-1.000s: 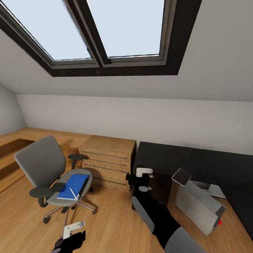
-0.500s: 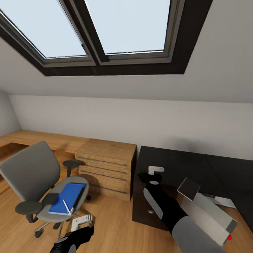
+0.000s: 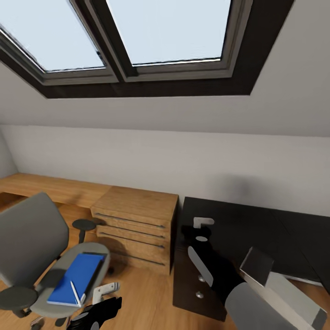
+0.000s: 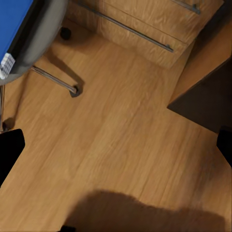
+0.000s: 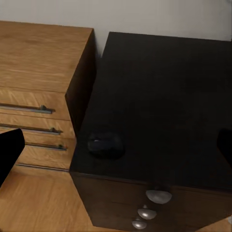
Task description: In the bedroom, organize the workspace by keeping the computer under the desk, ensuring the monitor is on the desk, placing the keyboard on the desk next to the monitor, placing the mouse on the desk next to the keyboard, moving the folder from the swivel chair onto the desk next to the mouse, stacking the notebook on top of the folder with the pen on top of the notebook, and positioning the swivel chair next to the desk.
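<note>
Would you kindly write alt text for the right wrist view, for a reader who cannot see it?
A small dark mouse sits near the front corner of a glossy black desk, above a column of round silver drawer knobs. Beside the desk stands a light oak dresser with long metal bar handles, against a pale wall.

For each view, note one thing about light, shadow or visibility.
Head view: bright skylight, softly blurred edges. Left wrist view: a broad dark shadow on the floor. Right wrist view: the dark mouse barely stands out against the black desk.
</note>
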Tool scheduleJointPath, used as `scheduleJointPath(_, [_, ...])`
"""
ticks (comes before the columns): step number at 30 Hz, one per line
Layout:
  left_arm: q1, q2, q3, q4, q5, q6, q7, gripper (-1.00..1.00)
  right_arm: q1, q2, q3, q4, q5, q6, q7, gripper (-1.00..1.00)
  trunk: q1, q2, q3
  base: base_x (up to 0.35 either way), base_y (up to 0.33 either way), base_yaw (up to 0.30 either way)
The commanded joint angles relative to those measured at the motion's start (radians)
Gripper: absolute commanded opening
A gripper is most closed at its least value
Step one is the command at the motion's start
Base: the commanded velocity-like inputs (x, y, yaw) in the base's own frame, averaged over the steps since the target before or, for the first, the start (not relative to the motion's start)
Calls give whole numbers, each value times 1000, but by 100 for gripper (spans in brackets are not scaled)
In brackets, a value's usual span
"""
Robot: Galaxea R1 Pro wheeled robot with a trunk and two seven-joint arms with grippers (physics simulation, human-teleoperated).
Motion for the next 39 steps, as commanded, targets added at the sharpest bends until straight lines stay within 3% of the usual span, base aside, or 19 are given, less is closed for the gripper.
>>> scheduleJointPath(1, [0,0,0,-1,11,3,7,100,0,-1,3,-1,-5,4,-6,100,1,-1,0,350,0,0])
scheduleJointPath(6, [0,0,0,-1,11,3,7,100,1,-3,4,7,1,4,42,100,1,-1,0,350,0,0])
scheduleJointPath(8, [0,0,-1,-2,11,2,7,100,2,-4,5,47,26,3,115,100,1,-1,0,350,0,0])
scheduleJointPath(12, [0,0,-2,-36,11,2,7,100,2,-3,0,69,87,2,197,100,1,-1,0,348,0,0])
scheduleJointPath(30, [0,0,-3,-52,11,2,3,100,1,-3,-7,90,98,2,202,100,1,-1,0,165,0,0])
scheduleJointPath(39, [0,-2,-3,-86,11,2,4,100,-12,3,-11,316,92,-33,208,100,1,-1,0,40,0,0])
